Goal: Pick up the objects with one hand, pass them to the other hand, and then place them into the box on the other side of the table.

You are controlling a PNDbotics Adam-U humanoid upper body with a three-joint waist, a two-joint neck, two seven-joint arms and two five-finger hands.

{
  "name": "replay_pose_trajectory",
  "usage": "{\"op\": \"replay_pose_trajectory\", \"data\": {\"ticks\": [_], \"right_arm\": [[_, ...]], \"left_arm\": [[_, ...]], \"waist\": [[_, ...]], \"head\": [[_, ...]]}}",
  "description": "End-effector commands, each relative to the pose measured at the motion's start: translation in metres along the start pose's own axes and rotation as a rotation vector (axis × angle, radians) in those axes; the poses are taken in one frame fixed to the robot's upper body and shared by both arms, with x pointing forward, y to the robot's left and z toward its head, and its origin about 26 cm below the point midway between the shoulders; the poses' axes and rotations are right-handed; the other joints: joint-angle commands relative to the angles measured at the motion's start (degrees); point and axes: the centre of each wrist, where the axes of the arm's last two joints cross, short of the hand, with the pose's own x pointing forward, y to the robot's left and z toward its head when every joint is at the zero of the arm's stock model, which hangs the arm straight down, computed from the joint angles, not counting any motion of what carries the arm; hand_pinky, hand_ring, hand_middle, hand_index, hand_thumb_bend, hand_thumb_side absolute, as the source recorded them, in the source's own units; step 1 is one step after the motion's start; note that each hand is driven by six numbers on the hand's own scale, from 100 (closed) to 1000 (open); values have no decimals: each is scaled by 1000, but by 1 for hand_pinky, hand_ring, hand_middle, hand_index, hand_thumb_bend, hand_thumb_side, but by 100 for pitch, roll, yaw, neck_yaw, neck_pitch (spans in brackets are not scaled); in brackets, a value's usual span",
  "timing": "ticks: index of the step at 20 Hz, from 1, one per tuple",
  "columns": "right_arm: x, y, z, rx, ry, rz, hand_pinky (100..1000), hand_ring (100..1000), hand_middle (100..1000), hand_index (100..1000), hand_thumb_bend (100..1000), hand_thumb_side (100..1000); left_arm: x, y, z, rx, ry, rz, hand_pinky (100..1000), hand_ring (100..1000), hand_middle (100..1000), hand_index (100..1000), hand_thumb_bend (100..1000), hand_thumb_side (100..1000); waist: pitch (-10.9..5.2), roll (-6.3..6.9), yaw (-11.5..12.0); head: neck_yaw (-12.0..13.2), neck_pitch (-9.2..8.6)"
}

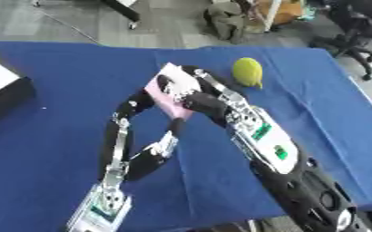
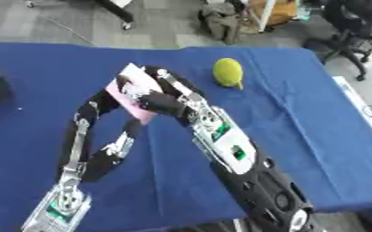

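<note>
My right hand (image 1: 198,100) is raised over the middle of the blue table, its fingers curled round a flat pink and white packet (image 1: 167,80). The packet hangs tilted above the cloth. From the lower left my left hand (image 1: 144,161) reaches up with its long fingers (image 1: 134,108) spread. One finger is at the packet's left edge and the thumb at its lower corner. They are not closed round it. A yellow-green rounded object (image 1: 248,71) lies on the table beyond the right hand. The box (image 1: 5,88), white on top with black sides, stands at the table's left edge.
The blue cloth (image 1: 70,136) covers the whole table, with bare cloth to the left and to the right of the arms. Beyond the far edge stand a black office chair (image 1: 354,31) and some clutter on the grey floor.
</note>
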Motion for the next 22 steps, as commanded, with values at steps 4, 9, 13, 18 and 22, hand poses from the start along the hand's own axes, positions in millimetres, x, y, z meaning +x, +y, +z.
{"op": "replay_pose_trajectory", "data": {"ticks": [4, 9, 13, 18, 22], "right_arm": [[2, -3, 0, 16, 25, 51, 378, 472, 461, 682, 100, 341], [2, -3, 0, 53, 39, 85, 383, 474, 464, 683, 100, 304], [3, -2, 0, 105, 38, 128, 380, 476, 465, 684, 100, 269], [5, -2, 0, 152, 25, 156, 366, 476, 461, 685, 100, 265], [8, -1, -1, 186, 15, 162, 361, 476, 461, 686, 100, 289]], "left_arm": [[11, -5, -5, 6, -33, 26, 851, 760, 700, 911, 451, 677], [11, -7, -4, 0, -39, 21, 850, 756, 687, 902, 421, 664], [10, -8, -4, 1, -37, 4, 849, 754, 683, 898, 377, 657], [10, -9, -4, 0, -48, -29, 847, 754, 680, 895, 346, 627], [9, -10, -4, -2, -55, -54, 847, 755, 679, 894, 346, 617]], "waist": [[-85, 10, -20], [-87, 9, -31], [-97, 7, -39], [-100, 7, -42], [-96, 5, -38]], "head": [[-22, -14], [-22, -14], [-11, -14], [10, -14], [7, -14]]}}
